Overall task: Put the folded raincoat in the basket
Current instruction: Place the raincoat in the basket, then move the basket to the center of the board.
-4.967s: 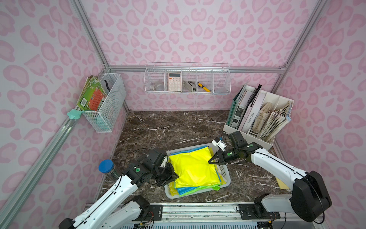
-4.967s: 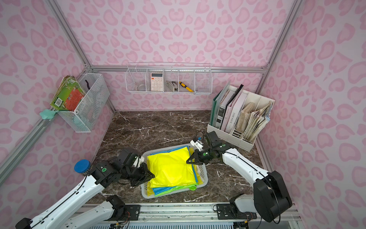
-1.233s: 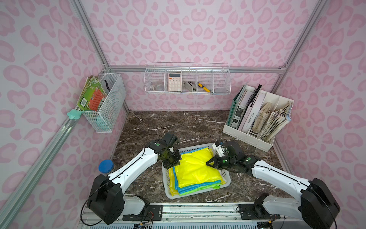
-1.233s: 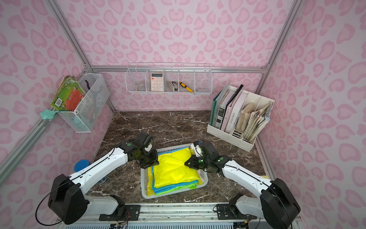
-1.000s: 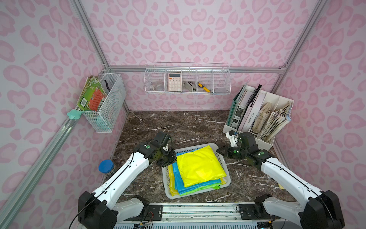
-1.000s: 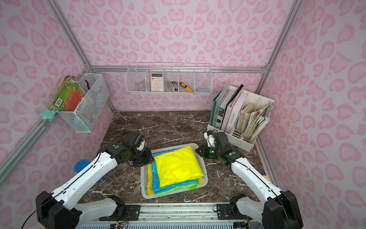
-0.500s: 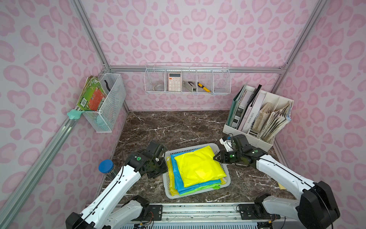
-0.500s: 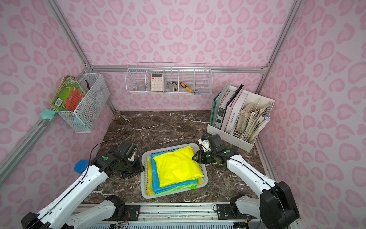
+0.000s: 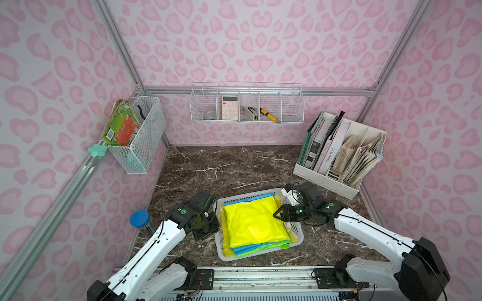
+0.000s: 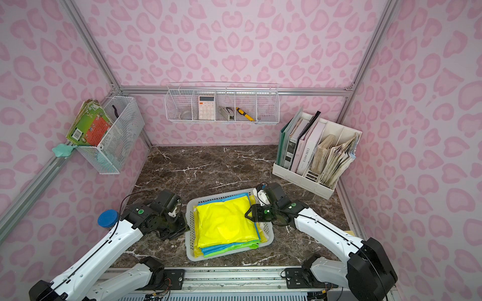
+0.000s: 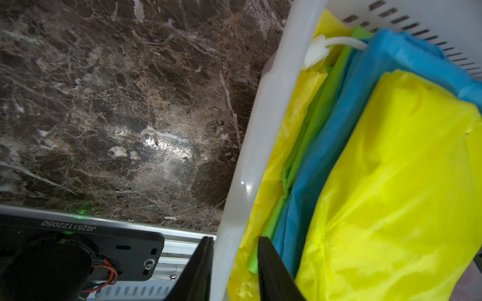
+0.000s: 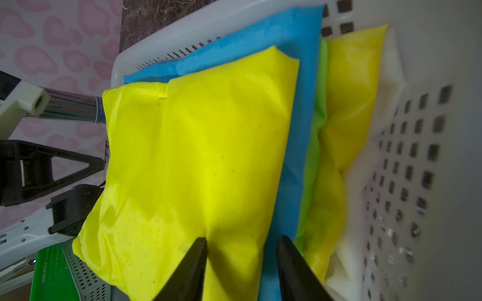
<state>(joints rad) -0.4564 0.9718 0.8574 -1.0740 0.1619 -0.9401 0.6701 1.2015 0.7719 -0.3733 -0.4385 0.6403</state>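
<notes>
The right tool (image 12: 242, 238) is seen with its 2 fingers spread apart. Nothing is held between them. It is poised low over 1 edge of the yellow folded raincoat (image 9: 254, 224). With the fingers apart, the raincoat is left free to lie flat.

The raincoat is laid on top of a pile of other raincoats (image 12: 294, 78), blue, green and yellow, inside the basket (image 9: 221, 254). So the job looks done, or very nearly.

The left tool (image 11: 234, 238) is set over the basket's side wall, with 1 finger outside and 1 finger inside. Whether the wall is pinched cannot be told. It is likely put there so that the basket is kept from sliding.

The pile is stacked up about as high as the rim, and its near edge is pushed close to the rim. A careless pull could drag the top raincoat out.

Lots of bare tabletop (image 9: 234, 172) is left behind the basket. The file organiser (image 9: 336, 179) is found close behind the right arm. A jar with a blue lid (image 9: 139, 218) is stood near the left arm. Straight up is judged the safest way out for both tools.
</notes>
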